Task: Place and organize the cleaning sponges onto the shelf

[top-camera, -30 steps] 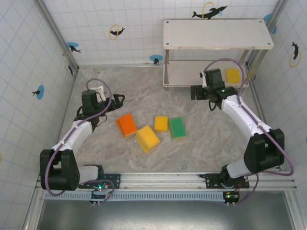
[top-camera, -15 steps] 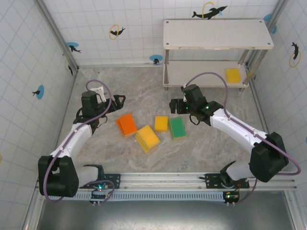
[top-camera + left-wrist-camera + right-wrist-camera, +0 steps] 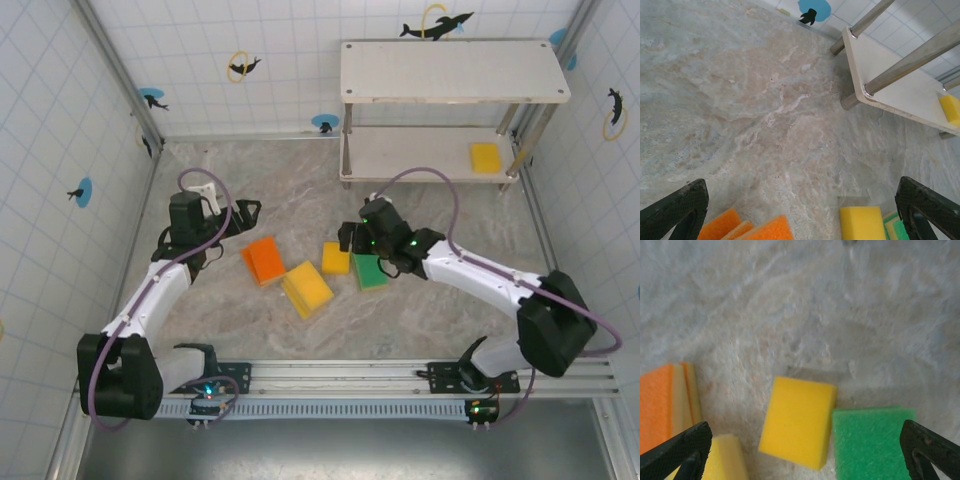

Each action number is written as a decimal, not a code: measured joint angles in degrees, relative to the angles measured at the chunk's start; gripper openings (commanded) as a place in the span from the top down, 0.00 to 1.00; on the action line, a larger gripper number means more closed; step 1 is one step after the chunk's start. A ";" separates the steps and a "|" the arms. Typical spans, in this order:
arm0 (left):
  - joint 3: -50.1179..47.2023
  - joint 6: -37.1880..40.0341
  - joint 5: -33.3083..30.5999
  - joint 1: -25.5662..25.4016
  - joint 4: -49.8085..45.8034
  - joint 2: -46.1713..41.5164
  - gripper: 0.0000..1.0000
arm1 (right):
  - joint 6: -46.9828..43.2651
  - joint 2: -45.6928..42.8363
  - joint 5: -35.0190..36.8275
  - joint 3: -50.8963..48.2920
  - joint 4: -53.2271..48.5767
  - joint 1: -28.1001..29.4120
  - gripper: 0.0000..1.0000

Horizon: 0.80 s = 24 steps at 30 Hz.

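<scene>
Cleaning sponges (image 3: 307, 288) are found in two places. Several are grouped on the marbled surface (image 3: 290, 190) near its middle, some stacked. Orange sponges are set at the 9 o'clock end of the group. A large yellow sponge (image 3: 309, 291) is placed just beside them at their 4 o'clock corner. A small yellow sponge (image 3: 336, 258) and a green sponge (image 3: 370, 268) are laid side by side at the 3 o'clock end, with the green one on the 3 o'clock side and their edges almost meeting. Another sponge (image 3: 486, 157), yellow, is seen lying flat on the lower board (image 3: 410, 155) of the shelf (image 3: 455, 70), at that board's 3 o'clock end. The shelf is stood at the 1 o'clock corner of the surface, well apart from the group.

The right pincer (image 3: 348, 237) is held spread wide just above the small yellow sponge. In the right wrist view, that sponge and part of the green one are framed between the two dark fingertips (image 3: 680, 450).

The left pincer (image 3: 246, 212) is also held spread. It is poised over bare surface at 10 o'clock from the orange sponges and is pointed toward 3 o'clock.
</scene>
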 measured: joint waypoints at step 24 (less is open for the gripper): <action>-0.02 0.02 -0.85 -0.35 -2.14 -0.22 0.02 | 12.52 12.00 4.28 6.29 -3.76 9.05 0.02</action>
